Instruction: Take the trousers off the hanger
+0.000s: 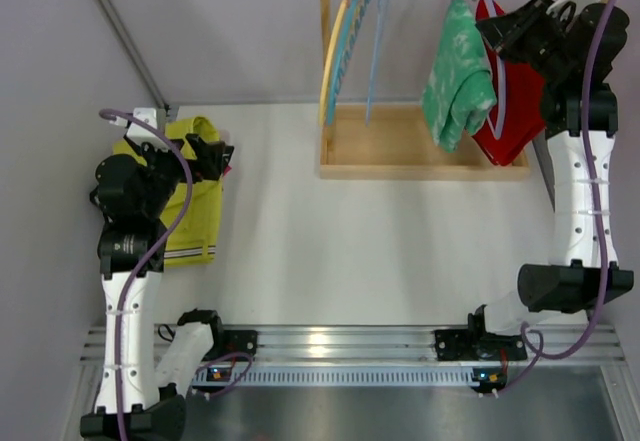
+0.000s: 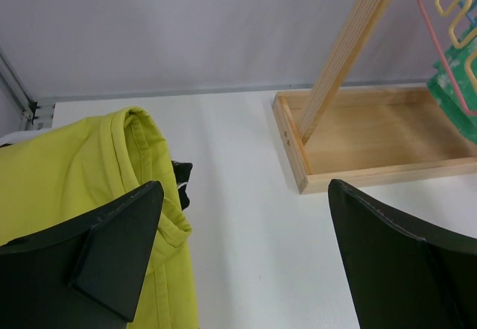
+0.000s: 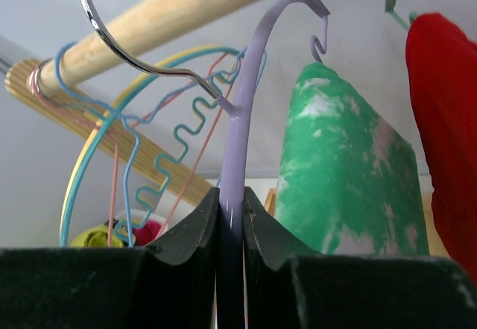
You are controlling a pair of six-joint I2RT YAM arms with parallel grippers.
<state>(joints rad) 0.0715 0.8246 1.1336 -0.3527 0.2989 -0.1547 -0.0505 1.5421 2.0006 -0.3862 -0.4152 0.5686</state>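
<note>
The mustard-yellow trousers point(image 1: 192, 201) lie flat on the table at the left, also in the left wrist view point(image 2: 67, 172). My left gripper point(image 1: 222, 157) hovers over their right edge, open and empty point(image 2: 242, 247). The green mottled trousers point(image 1: 458, 71) and the red trousers point(image 1: 515, 111) hang from the rack's wooden rod point(image 3: 171, 16). My right gripper point(image 1: 490, 29) is up at the rack next to the red trousers. It is shut on the stem of a lilac hanger point(image 3: 242, 120), with the green trousers just to its left and the red trousers behind it.
The wooden rack base point(image 1: 400, 146) stands at the back centre, with its upright post point(image 2: 343, 53) at the left end. Empty yellow, blue and pink hangers point(image 1: 345, 41) hang at the rod's left end. A metal rail point(image 1: 340, 346) runs along the near edge.
</note>
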